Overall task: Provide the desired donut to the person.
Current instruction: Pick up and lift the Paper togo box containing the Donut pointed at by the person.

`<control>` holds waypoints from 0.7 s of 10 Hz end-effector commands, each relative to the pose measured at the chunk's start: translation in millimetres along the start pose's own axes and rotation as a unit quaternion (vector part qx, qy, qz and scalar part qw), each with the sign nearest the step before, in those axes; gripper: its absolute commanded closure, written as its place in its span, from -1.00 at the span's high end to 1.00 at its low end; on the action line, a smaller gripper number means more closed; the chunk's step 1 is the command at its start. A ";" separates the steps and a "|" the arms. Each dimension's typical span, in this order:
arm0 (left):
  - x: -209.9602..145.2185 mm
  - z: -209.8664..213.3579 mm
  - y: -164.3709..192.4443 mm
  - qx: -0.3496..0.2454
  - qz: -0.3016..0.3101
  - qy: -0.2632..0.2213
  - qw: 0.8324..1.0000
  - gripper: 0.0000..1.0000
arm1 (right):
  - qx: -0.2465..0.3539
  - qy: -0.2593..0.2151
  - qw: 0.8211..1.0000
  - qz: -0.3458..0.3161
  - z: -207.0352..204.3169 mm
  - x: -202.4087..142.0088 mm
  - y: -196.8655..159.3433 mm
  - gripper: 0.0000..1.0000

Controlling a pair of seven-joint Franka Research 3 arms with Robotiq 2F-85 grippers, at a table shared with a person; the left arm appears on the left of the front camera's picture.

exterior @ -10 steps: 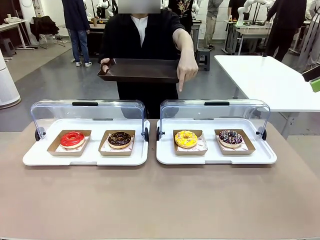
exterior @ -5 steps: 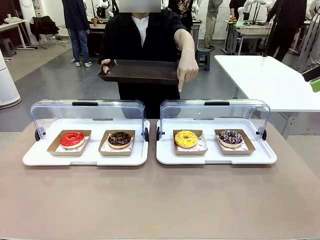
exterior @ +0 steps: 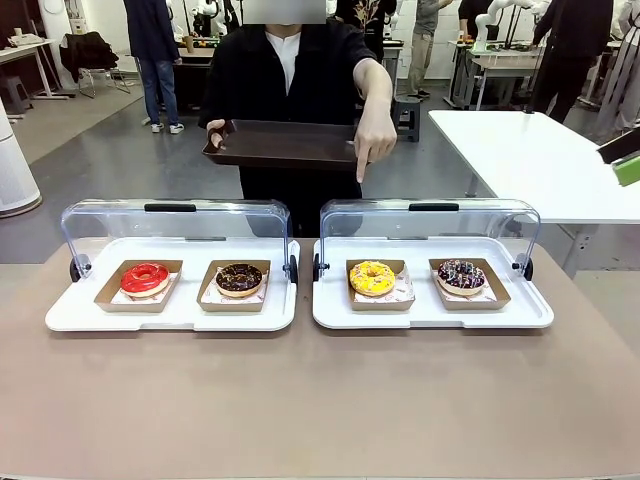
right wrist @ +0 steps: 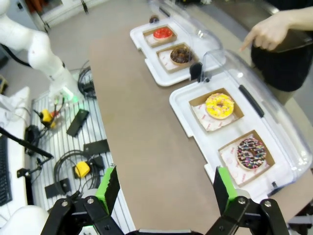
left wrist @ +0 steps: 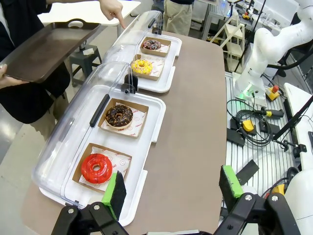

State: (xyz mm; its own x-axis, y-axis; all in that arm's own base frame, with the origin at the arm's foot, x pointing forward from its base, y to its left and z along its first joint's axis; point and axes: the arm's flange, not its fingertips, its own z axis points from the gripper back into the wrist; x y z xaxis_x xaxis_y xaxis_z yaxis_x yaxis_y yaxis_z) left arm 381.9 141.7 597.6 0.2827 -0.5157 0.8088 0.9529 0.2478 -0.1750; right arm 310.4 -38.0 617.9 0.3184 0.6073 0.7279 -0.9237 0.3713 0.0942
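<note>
person (exterior: 250, 85) pointing toward yellow donut (exterior: 363, 280), holding tray (exterior: 280, 144)

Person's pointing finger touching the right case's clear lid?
Apart. Front view: the fingertip hangs above the clear lid, with grey floor visible between them.

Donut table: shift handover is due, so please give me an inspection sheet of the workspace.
Surface: brown tabletop carrying two white serving trays, clear dome lids raised.
Job's things: red glazed donut, chocolate donut, yellow donut, sprinkled donut, each in cardboard; person holds dark brown rectangular tray, hand pointing toward the yellow one.
Clutter: nothing seen.
Grippers: left gripper open, right gripper open, both empty.
Cables: black cables on slatted panel beside table.
Surroundings: white table, people farther off.
</note>
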 end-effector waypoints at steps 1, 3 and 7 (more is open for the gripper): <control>0.3 0.8 -0.3 -0.001 -0.002 -0.004 1.000 1.00 | -0.002 0.091 0.996 0.027 -34.9 44.9 -3.3 1.00; 0.3 0.8 -0.3 -0.001 -0.002 -0.004 1.000 1.00 | 0.016 0.154 0.985 0.072 -94.8 91.9 -5.0 1.00; 0.3 0.8 -0.3 -0.001 -0.002 -0.004 1.000 1.00 | -0.021 0.288 0.944 0.160 -243.3 82.5 5.3 1.00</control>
State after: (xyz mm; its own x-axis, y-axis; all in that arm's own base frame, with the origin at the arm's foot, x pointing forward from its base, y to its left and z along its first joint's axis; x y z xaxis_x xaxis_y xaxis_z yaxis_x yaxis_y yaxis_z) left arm 382.4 141.5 597.0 0.2841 -0.5158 0.8082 0.9526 0.2479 -0.1766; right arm 382.2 181.4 541.4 0.0887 0.9485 0.3041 -0.9929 0.1083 -0.0483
